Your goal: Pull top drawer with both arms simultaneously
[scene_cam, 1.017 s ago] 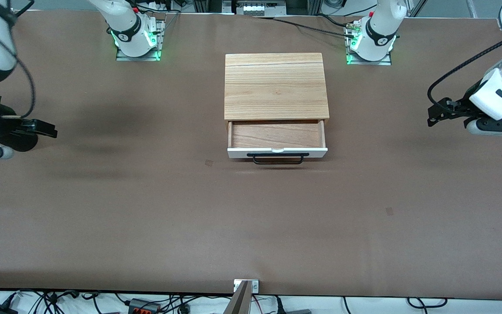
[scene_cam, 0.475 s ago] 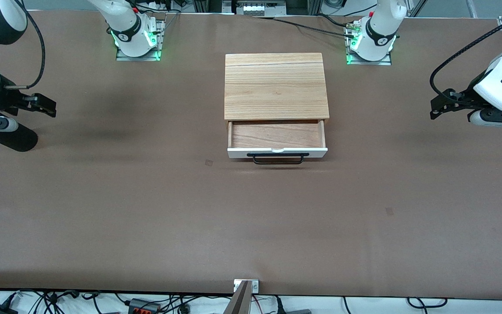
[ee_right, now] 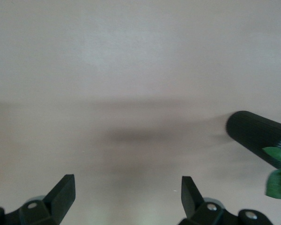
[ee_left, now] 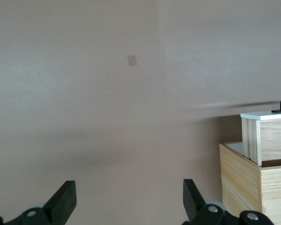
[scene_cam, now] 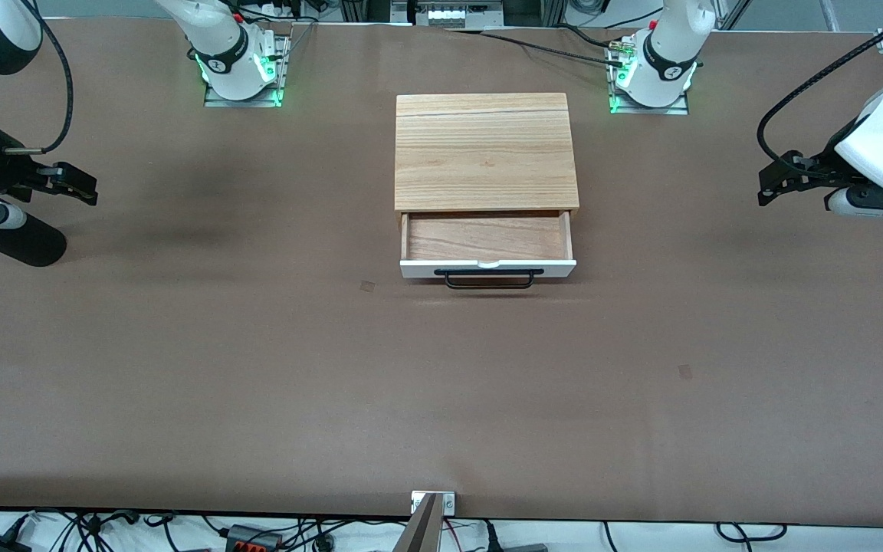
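Note:
The top drawer (scene_cam: 487, 238) stands pulled out of the light-wood cabinet (scene_cam: 485, 149), its light-wood inside showing. Its white front panel (scene_cam: 487, 267) carries a black bar handle (scene_cam: 487, 280). My left gripper (scene_cam: 775, 184) hangs open over the table at the left arm's end, well apart from the drawer. The left wrist view shows its open gripper (ee_left: 129, 199), empty, with the drawer's side (ee_left: 271, 136) and the cabinet (ee_left: 243, 187) off at the edge. My right gripper (scene_cam: 77, 184) hangs open over the table at the right arm's end; in its wrist view the gripper (ee_right: 126, 192) holds nothing.
Both arm bases (scene_cam: 238, 69) (scene_cam: 652, 73) stand beside the cabinet's back. Small tape patches (scene_cam: 367, 287) (scene_cam: 685, 372) lie on the brown table. A black cylinder (scene_cam: 20, 241) sits below the right gripper. A metal bracket (scene_cam: 432, 502) is at the table's near edge.
Both arms have risen a little and their grippers have shifted toward the bases' side. The drawer has not moved.

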Motion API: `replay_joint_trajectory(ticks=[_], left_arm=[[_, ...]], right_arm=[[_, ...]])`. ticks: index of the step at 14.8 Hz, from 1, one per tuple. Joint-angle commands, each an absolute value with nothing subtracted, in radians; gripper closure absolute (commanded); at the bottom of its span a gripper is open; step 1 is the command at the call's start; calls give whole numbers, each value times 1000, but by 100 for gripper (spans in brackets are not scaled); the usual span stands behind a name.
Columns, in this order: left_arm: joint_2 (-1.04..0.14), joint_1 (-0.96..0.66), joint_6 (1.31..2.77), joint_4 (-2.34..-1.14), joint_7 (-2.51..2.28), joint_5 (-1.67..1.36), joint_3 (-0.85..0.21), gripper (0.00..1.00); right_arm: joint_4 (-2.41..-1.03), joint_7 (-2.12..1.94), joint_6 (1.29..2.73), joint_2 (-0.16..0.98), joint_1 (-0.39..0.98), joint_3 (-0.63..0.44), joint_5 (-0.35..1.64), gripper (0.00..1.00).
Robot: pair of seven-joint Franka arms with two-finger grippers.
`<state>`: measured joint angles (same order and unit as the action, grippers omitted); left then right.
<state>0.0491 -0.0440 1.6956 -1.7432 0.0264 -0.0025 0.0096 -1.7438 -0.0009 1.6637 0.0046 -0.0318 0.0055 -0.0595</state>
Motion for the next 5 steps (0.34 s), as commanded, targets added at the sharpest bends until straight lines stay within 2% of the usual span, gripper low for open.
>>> replay_joint_trajectory(ticks=[1,5], left_arm=[[57,-48,1675,-1723,35,11,8,0],[54,-49,1675,-1715,38,12,9,0]], right_arm=[[-1746,-18,1684,-2,-58,0,12,0],[-1730,-179,1660,-12,-54,-2,11,0]])
